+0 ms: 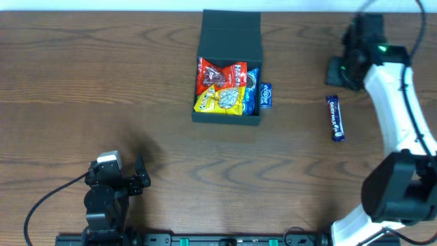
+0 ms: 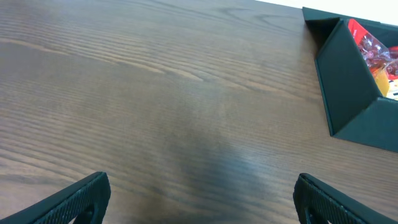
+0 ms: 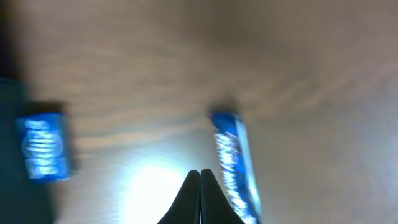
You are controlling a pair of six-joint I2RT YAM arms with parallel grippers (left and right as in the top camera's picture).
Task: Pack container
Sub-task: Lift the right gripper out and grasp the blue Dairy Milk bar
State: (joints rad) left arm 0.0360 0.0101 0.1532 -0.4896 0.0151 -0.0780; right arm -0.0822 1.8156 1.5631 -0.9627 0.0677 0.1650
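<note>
overhead view: the container (image 1: 231, 41) sits with its flap lid open. inside it are a red packet (image 1: 220, 74), a yellow packet (image 1: 220, 101) and a blue packet (image 1: 252, 82). a small blue packet (image 1: 265, 96) lies against the outside of the container's right wall. a long blue bar (image 1: 334, 117) lies well to the right of the container, on bare table (image 1: 102, 82).

in the right wrist view the right gripper (image 3: 200, 186) has its fingers pressed together with nothing between them. the bar is just beyond the tips and a little to their right. that picture is smeared, so i cannot tell how high the tips are above the table. the left gripper (image 2: 202, 202) has its fingers spread wide and empty, well off the container's near-left corner.

the step in hand looks like fetching the bar. to do it well, the right fingers must part first, wider than the bar's narrow side. the wrist should turn so the fingers straddle the bar across its width near mid-length, then come straight down. a grip at one end would likely let the bar droop or twist. on the way back, approach the container from above, not from the side, so the small packet by its wall is not shoved. the blue packet takes up the container's right inner edge.
</note>
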